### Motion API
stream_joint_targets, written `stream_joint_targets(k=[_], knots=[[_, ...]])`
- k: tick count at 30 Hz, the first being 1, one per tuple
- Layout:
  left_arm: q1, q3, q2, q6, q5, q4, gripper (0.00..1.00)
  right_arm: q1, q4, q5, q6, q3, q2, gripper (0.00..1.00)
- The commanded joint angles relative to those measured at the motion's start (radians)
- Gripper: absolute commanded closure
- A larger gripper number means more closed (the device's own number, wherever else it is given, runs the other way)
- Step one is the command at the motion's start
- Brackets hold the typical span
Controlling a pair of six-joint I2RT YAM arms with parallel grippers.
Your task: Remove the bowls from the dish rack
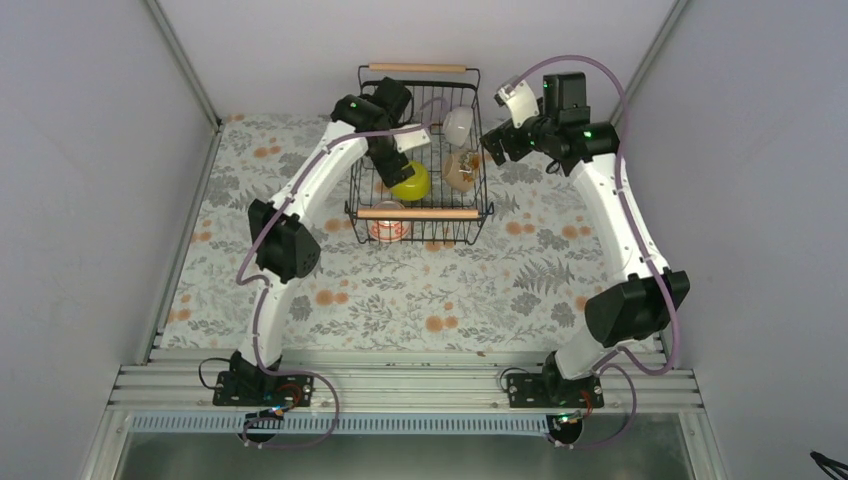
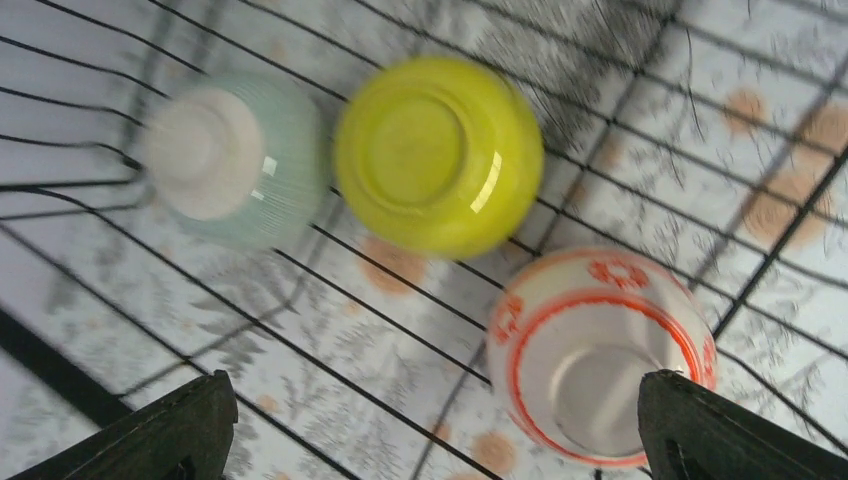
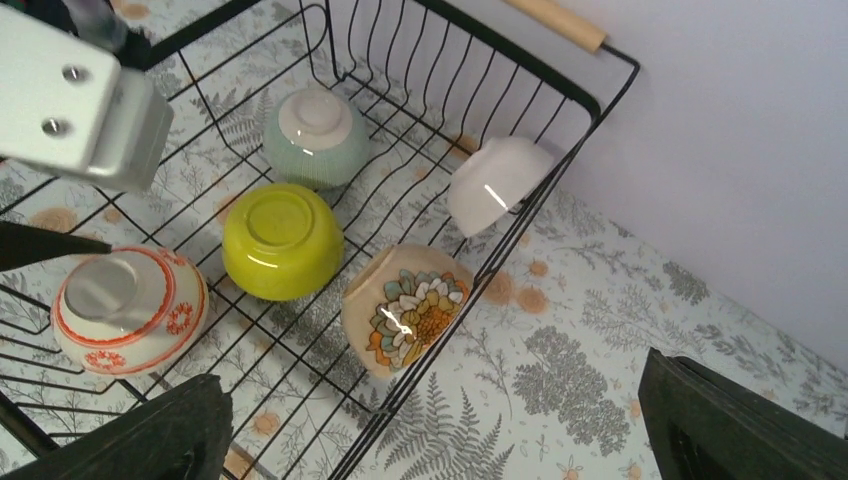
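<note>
At the near edge of the desk (image 1: 420,300) sit the two arm bases (image 1: 255,380), and both arms reach out toward the far edge. That's where the dish rack (image 1: 440,232) is, roughly midway between the left and right edges. All five bowls are inside it.

Closest to the rack's near wall is the red-patterned bowl (image 3: 128,310), flipped upside down. Behind it is the yellow-green bowl (image 3: 282,240), base up too. To its right the floral bowl (image 3: 405,308) is tipped on its side against the right wall. Further back, the pale green bowl (image 3: 315,137) sits base up and the white bowl (image 3: 498,183) leans on the right wall.

The left tool (image 2: 450,450) hangs over the yellow-green and red-patterned bowls, fingers spread wide, holding nothing. The right tool (image 3: 435,430) hovers by the rack's right wall, also wide open and empty.
</note>
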Motion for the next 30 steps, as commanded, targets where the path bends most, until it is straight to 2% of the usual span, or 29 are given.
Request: stream_joint_targets(k=[1,8,14,30], knots=[[0.003,-0.087,-0.044,0.042,0.007,-0.064,0.00,0.012,0.041,0.021,-0.025,-0.045,-0.036,0.00],[-0.011,-0.192,-0.055,0.099,-0.003,-0.066,0.00,0.012,0.064,0.012,-0.029,-0.089,-0.044,0.00],[-0.049,-0.345,-0.080,0.155,0.000,-0.067,0.00,0.014,0.082,0.025,-0.030,-0.118,-0.040,0.00],[-0.123,-0.347,-0.025,0.217,-0.046,-0.067,0.03,0.015,0.106,0.048,-0.042,-0.143,-0.020,0.00]])
